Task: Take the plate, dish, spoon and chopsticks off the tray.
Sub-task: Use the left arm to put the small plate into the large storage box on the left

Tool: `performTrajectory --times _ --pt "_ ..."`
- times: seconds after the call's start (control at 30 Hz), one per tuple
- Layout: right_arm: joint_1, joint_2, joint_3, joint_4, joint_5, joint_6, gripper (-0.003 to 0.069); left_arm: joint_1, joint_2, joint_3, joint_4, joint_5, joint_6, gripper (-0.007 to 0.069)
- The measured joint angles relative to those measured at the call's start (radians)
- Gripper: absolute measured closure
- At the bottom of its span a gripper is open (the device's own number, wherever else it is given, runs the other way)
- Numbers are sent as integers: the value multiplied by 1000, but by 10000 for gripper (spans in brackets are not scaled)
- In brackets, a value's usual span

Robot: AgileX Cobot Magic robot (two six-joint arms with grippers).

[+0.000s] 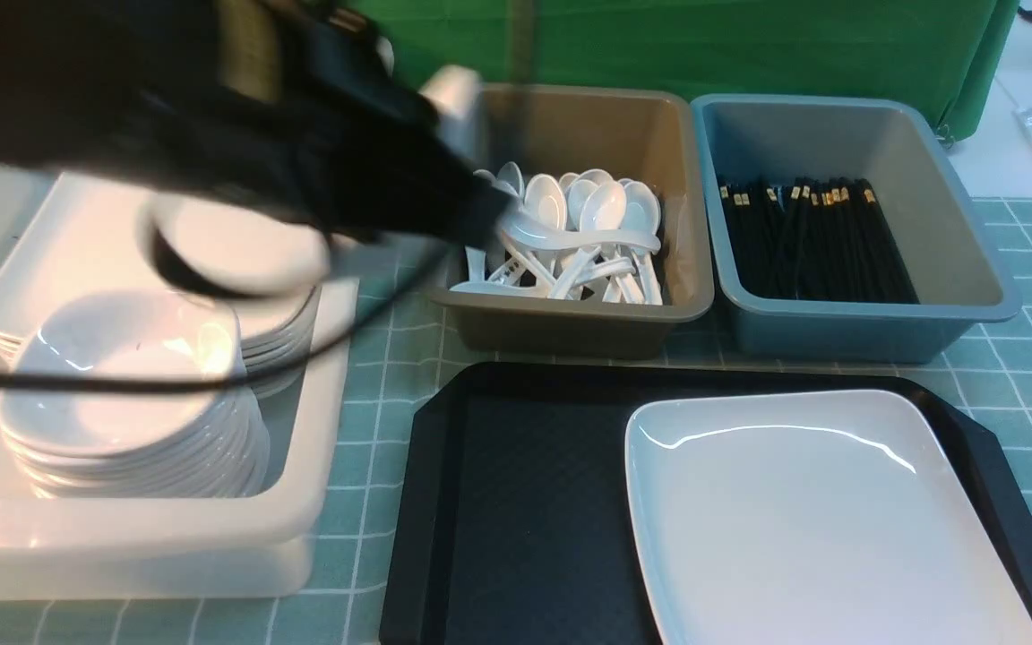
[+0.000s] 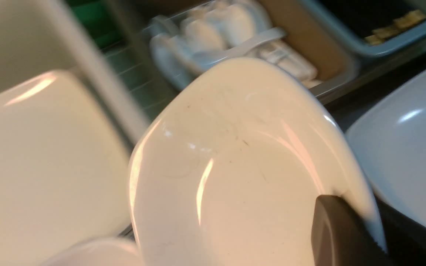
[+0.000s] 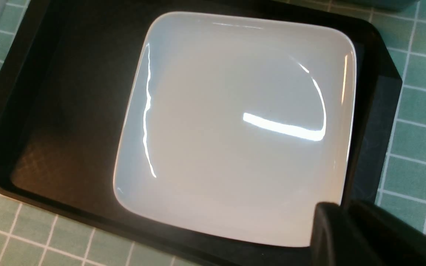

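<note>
Our left gripper point(image 2: 340, 225) is clamped on the rim of the small white dish point(image 2: 235, 166), held beside the white bin point(image 1: 319, 502) of stacked dishes. The plate point(image 1: 821, 520) lies on the right half of the tray point(image 1: 516, 502). Our right gripper point(image 3: 333, 232) is nearly closed.

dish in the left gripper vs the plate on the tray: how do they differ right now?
Size: the dish is clearly smaller than the plate.
Support: the dish hangs in the air beside the white tub; the plate lies flat on the tray.
Grip: the left gripper is shut on the dish's rim; the plate is not lifted yet.
Shared: both are glossy white with rounded corners.
</note>
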Motion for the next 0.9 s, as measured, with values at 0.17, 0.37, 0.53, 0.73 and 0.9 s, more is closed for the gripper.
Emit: performTrajectory --times 0.17,0.37,0.53,0.73,0.9 --pt "0 0 0 0 0 0 569 186 -23 42 24 144 10 608" --pt "0 0 0 1 -2 0 569 307 -24 180 -59 61 89 608" --pt "0 0 0 1 -4 0 569 307 -24 263 -91 -31 119 608" --pt "0 0 0 1 -4 0 569 307 -23 288 -72 -61 121 561" --pt "0 0 0 1 -4 1 569 307 -23 289 -70 -72 121 439"
